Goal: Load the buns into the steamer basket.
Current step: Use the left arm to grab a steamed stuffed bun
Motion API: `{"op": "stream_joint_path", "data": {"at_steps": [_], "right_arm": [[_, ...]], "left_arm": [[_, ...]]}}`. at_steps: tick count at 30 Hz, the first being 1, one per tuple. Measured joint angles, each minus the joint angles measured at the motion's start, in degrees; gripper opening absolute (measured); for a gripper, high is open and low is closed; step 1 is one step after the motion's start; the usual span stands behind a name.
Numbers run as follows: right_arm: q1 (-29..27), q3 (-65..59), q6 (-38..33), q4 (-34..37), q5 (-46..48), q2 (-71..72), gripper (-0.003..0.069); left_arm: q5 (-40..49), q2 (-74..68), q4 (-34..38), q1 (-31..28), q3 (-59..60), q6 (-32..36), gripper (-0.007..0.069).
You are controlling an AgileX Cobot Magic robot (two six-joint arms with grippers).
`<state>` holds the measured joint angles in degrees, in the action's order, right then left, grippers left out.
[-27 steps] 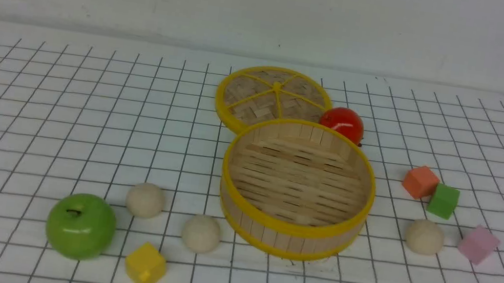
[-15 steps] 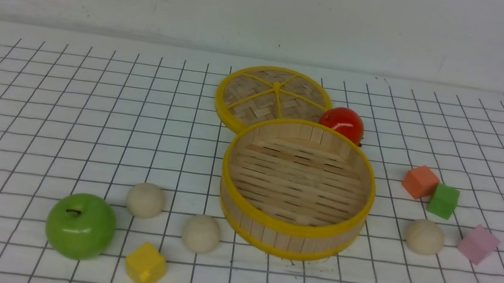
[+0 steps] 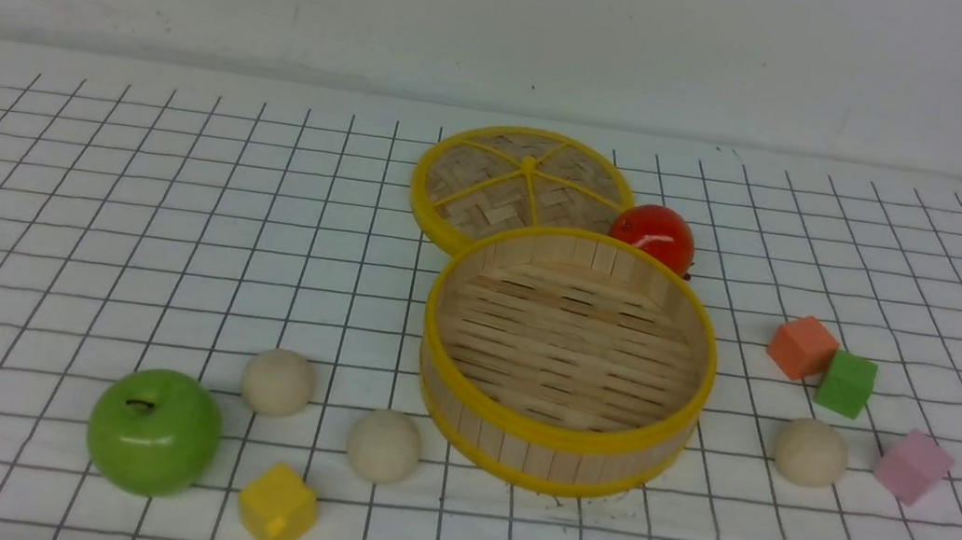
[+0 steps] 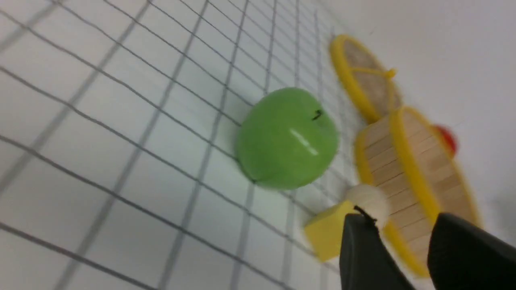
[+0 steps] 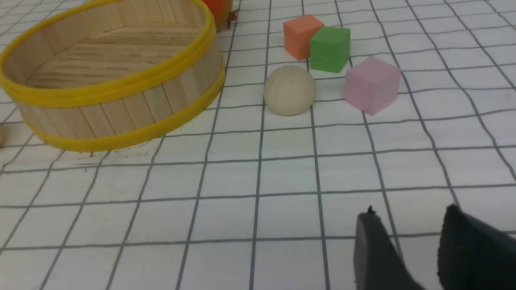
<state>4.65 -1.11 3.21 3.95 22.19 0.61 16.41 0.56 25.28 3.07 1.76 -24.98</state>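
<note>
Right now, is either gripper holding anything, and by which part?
Nothing is held. The left gripper and the right gripper are both open and empty; the three buns lie on the table.

**Steamer basket [image 3: 512, 449] stands empty**

Upright and round, it has pale bamboo slat walls, yellow top and bottom rims and a bare slatted floor. Three smooth, cream-beige balls lie outside it: the left bun [image 3: 278, 382] and the middle bun [image 3: 384, 446] near its left side, and the right bun [image 3: 810, 451] off to its right — none touching it.
</note>
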Motion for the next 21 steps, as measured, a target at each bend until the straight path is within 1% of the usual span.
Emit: {"op": "stream_joint_path", "data": {"at_steps": [1,2,4,7,8,9,10,11,12,13,14,15,16,18,19,20,21], "right_arm": [[0.0,0.0,0.0,0.0,0.0,0.0,0.0241],[0.0,0.0,0.0,0.0,0.0,0.0,0.0241],[0.0,0.0,0.0,0.0,0.0,0.0,0.0241],[0.0,0.0,0.0,0.0,0.0,0.0,0.0241],[0.0,0.0,0.0,0.0,0.0,0.0,0.0241],[0.0,0.0,0.0,0.0,0.0,0.0,0.0241],[0.0,0.0,0.0,0.0,0.0,0.0,0.0241],[0.0,0.0,0.0,0.0,0.0,0.0,0.0241],[0.0,0.0,0.0,0.0,0.0,0.0,0.0241],[0.0,0.0,0.0,0.0,0.0,0.0,0.0241],[0.0,0.0,0.0,0.0,0.0,0.0,0.0241],[0.0,0.0,0.0,0.0,0.0,0.0,0.0241],[0.0,0.0,0.0,0.0,0.0,0.0,0.0241],[0.0,0.0,0.0,0.0,0.0,0.0,0.0241],[0.0,0.0,0.0,0.0,0.0,0.0,0.0241],[0.0,0.0,0.0,0.0,0.0,0.0,0.0241],[0.0,0.0,0.0,0.0,0.0,0.0,0.0241]], "left_arm": [[-0.21,0.0,0.7,0.0,0.0,-0.33,0.0238],[-1.64,0.0,4.84,0.0,0.0,-2.11,0.0238],[-4.43,0.0,8.1,0.0,0.0,-2.48,0.0237],[-7.68,0.0,10.12,0.0,-0.14,-2.48,0.022],[-6.83,0.0,10.59,0.0,-1.3,-2.09,0.0189],[-6.59,0.0,10.59,0.0,-1.57,-1.97,0.0184],[-3.75,0.0,10.31,0.0,-5.5,0.24,0.0127],[-2.0,0.0,9.85,0.0,-7.59,1.84,0.009],[-0.92,0.0,9.53,0.0,-8.14,2.75,0.0083],[3.47,-1.37,8.05,0.0,-12.33,6.17,0.0031],[7.16,-3.42,6.76,0.0,-15.54,8.7,-0.0002],[11.99,-7.1,5.02,0.0,-20.13,11.49,-0.0013],[14.67,-8.55,4.35,0.0,-21.45,12.3,-0.0013],[21.8,-16.13,1.31,0.0,-27.26,15.58,-0.0013],[29.26,-23.59,-1.65,0.0,-32.19,18.06,-0.0013],[31.21,-27.45,-2.64,0.0,-34.41,18.63,-0.0013],[32.41,-28.39,-3.32,0.0,-34.94,19.02,-0.0013]]}}
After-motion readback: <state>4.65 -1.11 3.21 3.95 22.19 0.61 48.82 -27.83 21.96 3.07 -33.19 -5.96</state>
